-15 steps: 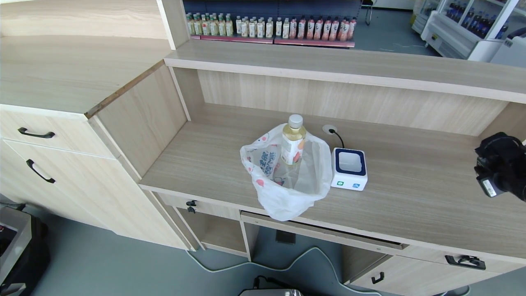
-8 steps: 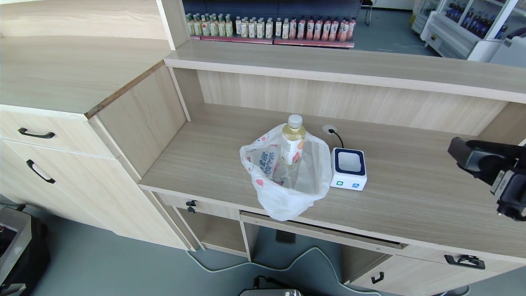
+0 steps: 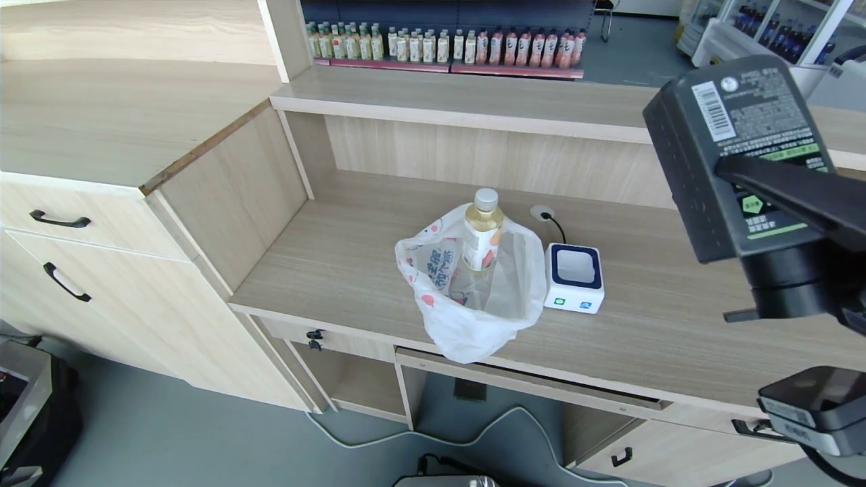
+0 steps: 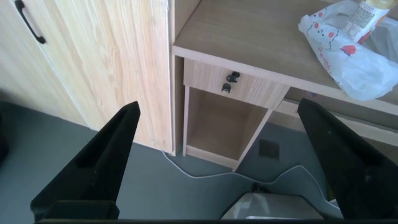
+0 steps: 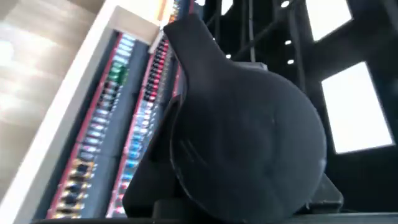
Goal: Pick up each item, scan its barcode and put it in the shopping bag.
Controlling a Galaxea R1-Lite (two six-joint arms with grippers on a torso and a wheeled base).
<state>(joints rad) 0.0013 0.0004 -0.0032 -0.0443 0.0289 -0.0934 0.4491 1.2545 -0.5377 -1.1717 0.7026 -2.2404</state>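
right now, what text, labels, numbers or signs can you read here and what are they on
Nothing is clear enough to quote.
black box: barcode sticker and small white print; too small to read.
shopping bag: red and blue characters; blurred.
bottle: label too small.
scanner: two small coloured icons on its front, no legible words.
shelf bottles: labels too small.

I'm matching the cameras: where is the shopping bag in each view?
Head view: bag mid-counter, left of the scanner.
Left wrist view: bag on the counter, beyond the drawer lock.
Right wrist view: aimed elsewhere, at the drinks shelves.
Shared landmark: the drawer lock.
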